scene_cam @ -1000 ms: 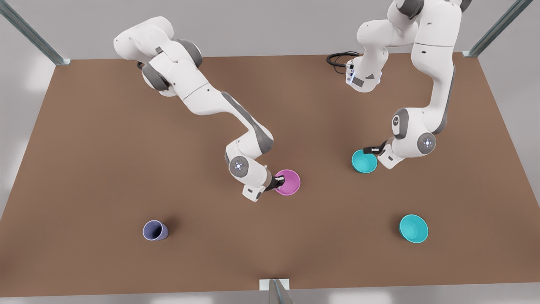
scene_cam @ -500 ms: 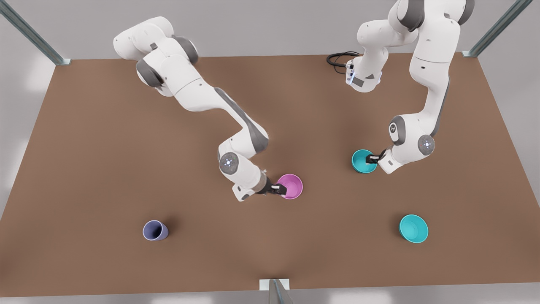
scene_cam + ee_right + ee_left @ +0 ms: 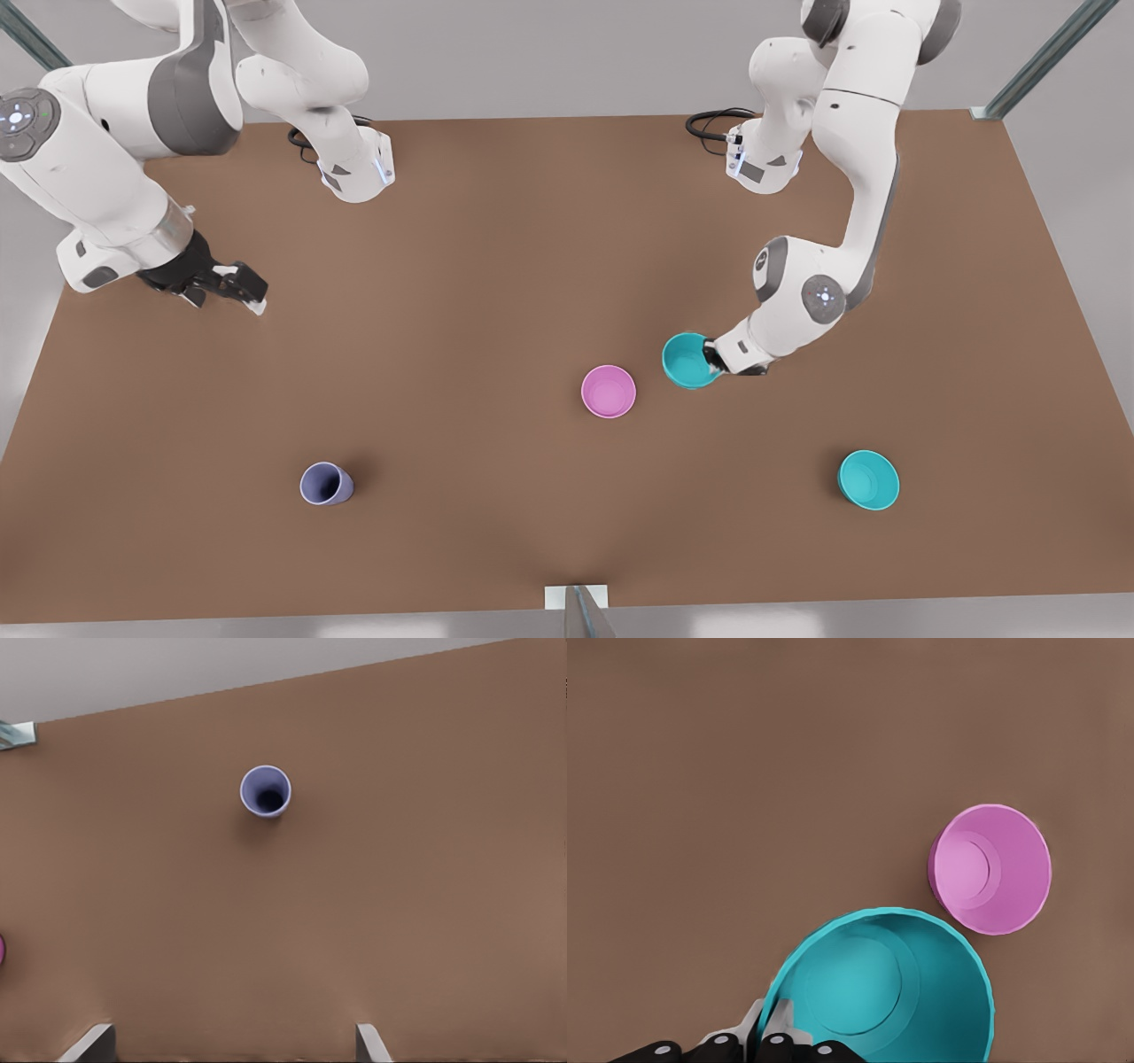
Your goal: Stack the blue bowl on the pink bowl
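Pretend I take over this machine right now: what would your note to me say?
Left gripper: jaws shut on the rim of the blue bowl, holding it just beside the pink bowl on the front view's right.
Right gripper: jaws open, holding nothing, waiting far off over the table's edge on the front view's left.
Pink bowl: upright on the table, near the middle, nothing in it.
Done: blue bowl grasped and brought close.
Left: carry it over the pink bowl, lower it in, let go.
Leave alone the second teal bowl and the lavender cup.
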You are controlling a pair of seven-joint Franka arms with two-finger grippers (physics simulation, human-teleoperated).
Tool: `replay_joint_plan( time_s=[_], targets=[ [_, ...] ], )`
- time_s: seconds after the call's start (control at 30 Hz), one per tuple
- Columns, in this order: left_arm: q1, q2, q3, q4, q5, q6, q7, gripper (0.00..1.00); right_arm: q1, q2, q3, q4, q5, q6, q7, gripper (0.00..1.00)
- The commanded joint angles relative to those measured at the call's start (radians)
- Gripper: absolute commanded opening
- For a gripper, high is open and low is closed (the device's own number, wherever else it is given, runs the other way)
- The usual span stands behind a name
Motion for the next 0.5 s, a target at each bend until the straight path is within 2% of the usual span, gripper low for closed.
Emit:
replay_joint_plan(
  time_s=[0.0, 0.1, 0.23, 0.33, 0.47],
  targets=[
    [-0.047, 0.106, -0.009, 0.186, 0.073, -0.259, -0.680, 0.21, -0.007, -0.017, -0.002, -0.029, -0.022, -0.088, -0.432, 1.00],
    [-0.091, 0.210, -0.009, 0.330, 0.090, -0.264, -0.745, 0.21, -0.013, 0.034, -0.005, -0.004, -0.022, -0.098, -0.424, 1.00],
    [-0.108, 0.232, -0.009, 0.338, 0.090, -0.262, -0.782, 0.21, -0.024, 0.054, -0.008, -0.004, -0.020, -0.088, -0.426, 1.00],
    [-0.110, 0.279, -0.011, 0.422, 0.085, -0.262, -0.806, 0.21, -0.028, 0.058, -0.010, -0.002, -0.020, -0.088, -0.426, 1.00],
    [-0.142, 0.301, -0.011, 0.437, 0.087, -0.262, -0.808, 0.21, -0.028, 0.057, -0.010, -0.002, -0.022, -0.088, -0.426, 1.00]
  ],
)
